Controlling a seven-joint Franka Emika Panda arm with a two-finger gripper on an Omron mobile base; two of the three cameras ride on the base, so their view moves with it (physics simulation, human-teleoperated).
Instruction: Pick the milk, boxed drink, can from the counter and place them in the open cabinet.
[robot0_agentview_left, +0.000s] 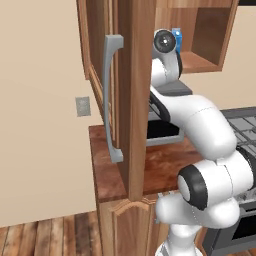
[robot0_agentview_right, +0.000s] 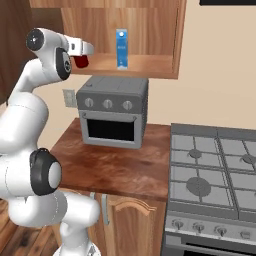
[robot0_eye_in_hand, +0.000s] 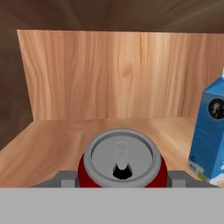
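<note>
No brand name or readable writing is seen; only white marks and a dark round emblem are carried by the blue gable-topped milk carton (robot0_eye_in_hand: 209, 135), which stands upright on the wooden shelf of the light-brown wall cabinet (robot0_agentview_right: 150, 65). The small red can with a silver pull-tab top (robot0_eye_in_hand: 122, 164) is clamped between the 2 light grey fingers of the gripper (robot0_agentview_right: 81, 60), over the shelf's front edge. The carton is placed to the can's right, apart from it.
</note>
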